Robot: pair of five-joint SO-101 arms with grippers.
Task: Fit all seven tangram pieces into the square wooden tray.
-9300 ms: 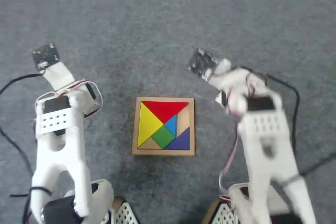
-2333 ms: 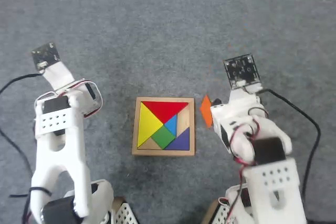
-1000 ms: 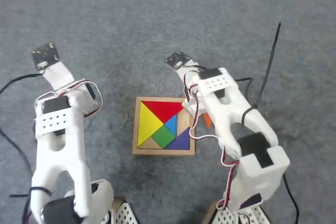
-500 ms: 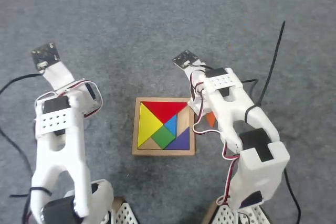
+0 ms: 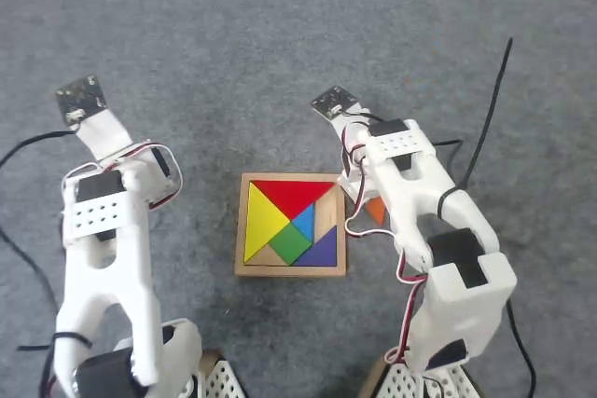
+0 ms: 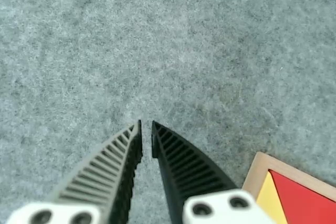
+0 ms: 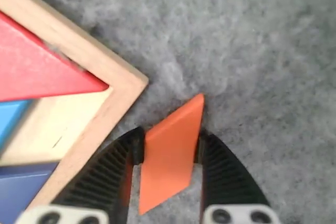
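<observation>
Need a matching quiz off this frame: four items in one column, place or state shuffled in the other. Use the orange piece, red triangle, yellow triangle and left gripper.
Column one
1. orange piece
2. red triangle
3. yellow triangle
4. left gripper

Column two
A. in the tray, along its far edge
B. shut on nothing, above the grey carpet
C. outside the tray by one corner, clamped in the right gripper
D. in the tray, on the left arm's side

Pairs: 1-C, 2-A, 3-D, 4-B
</observation>
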